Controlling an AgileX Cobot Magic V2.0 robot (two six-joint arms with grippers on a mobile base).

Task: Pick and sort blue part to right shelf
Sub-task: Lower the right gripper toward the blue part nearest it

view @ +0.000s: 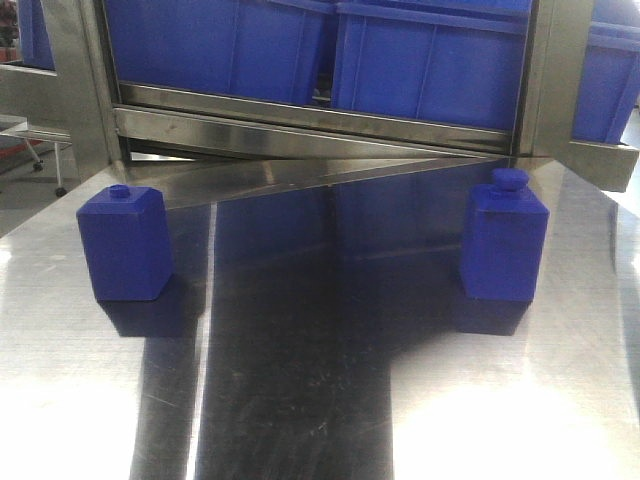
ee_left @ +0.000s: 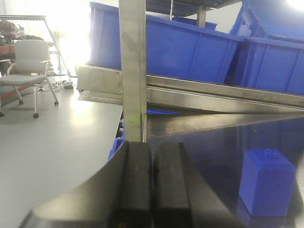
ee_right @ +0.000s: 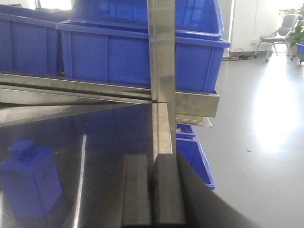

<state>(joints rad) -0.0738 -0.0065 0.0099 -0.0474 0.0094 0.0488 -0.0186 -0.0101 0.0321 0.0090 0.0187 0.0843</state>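
Note:
Two dark-blue blocks stand on the steel table. The blue part (view: 503, 240), with a wide mushroom cap, is at the right; in the right wrist view the blue part (ee_right: 29, 178) stands left of my right gripper (ee_right: 152, 159), apart from it. That gripper is shut with nothing in it. My left gripper (ee_left: 152, 149) is also shut and holds nothing. Behind the table rises the right shelf (view: 320, 125), a steel rack holding large blue bins (view: 430, 60). Neither gripper shows in the front view.
A similar blue block with a tiny knob (view: 125, 245) stands at the table's left, also seen as a blue block (ee_left: 266, 183) right of my left gripper. Upright steel posts (ee_right: 161, 71) rise at the table's back corners. Smaller blue bins (ee_right: 194, 161) sit on the floor; an office chair (ee_left: 28, 61) stands far left.

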